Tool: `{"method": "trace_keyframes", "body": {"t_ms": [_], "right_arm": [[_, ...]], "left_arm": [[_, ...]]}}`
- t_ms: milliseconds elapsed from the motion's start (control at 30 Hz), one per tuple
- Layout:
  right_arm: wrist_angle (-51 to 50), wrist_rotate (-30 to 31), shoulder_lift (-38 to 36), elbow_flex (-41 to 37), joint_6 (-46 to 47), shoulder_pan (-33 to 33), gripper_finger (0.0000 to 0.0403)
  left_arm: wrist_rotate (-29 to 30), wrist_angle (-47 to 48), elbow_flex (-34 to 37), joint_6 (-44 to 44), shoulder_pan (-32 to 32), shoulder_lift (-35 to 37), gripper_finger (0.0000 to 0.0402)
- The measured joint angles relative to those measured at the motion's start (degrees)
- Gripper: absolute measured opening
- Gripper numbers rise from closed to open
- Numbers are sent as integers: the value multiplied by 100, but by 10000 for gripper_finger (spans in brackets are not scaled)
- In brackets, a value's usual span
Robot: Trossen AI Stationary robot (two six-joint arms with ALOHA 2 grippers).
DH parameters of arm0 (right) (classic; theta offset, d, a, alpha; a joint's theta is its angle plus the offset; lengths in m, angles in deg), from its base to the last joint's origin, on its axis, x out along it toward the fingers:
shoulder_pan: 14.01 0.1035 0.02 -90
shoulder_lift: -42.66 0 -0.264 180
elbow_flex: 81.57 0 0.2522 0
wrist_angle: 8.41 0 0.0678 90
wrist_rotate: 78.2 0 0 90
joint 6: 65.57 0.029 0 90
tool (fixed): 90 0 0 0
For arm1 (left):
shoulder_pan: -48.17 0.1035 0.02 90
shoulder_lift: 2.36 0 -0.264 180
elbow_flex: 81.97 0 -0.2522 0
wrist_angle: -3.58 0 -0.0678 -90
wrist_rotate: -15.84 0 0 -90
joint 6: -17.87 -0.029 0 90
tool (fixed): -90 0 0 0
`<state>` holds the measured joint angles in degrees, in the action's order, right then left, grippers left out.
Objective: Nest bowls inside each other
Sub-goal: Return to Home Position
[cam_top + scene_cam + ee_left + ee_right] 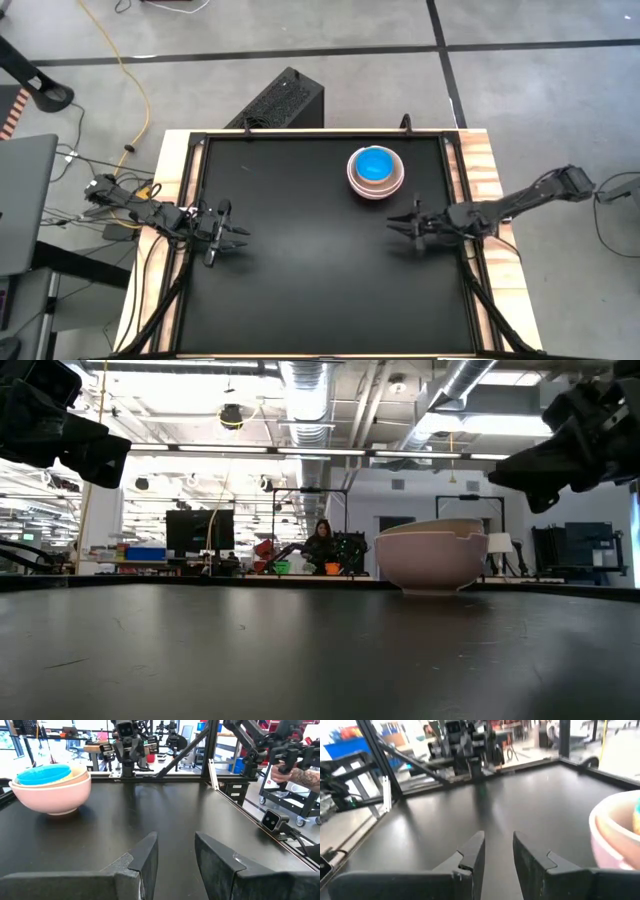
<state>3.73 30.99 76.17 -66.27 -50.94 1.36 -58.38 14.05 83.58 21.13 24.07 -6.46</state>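
The bowls stand nested in one stack (376, 172) right of centre, toward the table's far edge. The outer one is pale pink, a beige rim shows inside it, and a blue bowl (44, 774) sits on top. The stack rests on the pink bowl's base (432, 588). My right gripper (398, 225) hovers open a little nearer than the stack, fingers pointing toward the table's left; the pink rim (615, 832) shows beside it. My left gripper (240, 237) waits open at the table's left side, pointing right, with nothing between its fingers (176, 840).
The black tabletop (320, 290) has a wooden border. A black box (285, 100) stands on the floor beyond the far edge, and a laptop (25, 200) beside the left arm. A small camera (270, 820) sits at the table's edge. A person (322, 545) sits far behind.
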Motion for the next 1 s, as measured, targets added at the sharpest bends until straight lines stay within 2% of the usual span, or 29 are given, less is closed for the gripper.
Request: {"method": "trace_keyframes", "body": {"t_ms": [133, 267, 1000], "right_arm": [[-298, -27, -587, -107, -122, -132, 116], [-595, -26, -846, -109, -207, -239, 116], [-1302, 25, -837, -116, -107, -320, 116]], "left_arm": [[1, 0, 0, 1, 1, -2, 118], [1, 0, 0, 1, 0, -2, 118], [1, -1, 0, 1, 1, 0, 118]]}}
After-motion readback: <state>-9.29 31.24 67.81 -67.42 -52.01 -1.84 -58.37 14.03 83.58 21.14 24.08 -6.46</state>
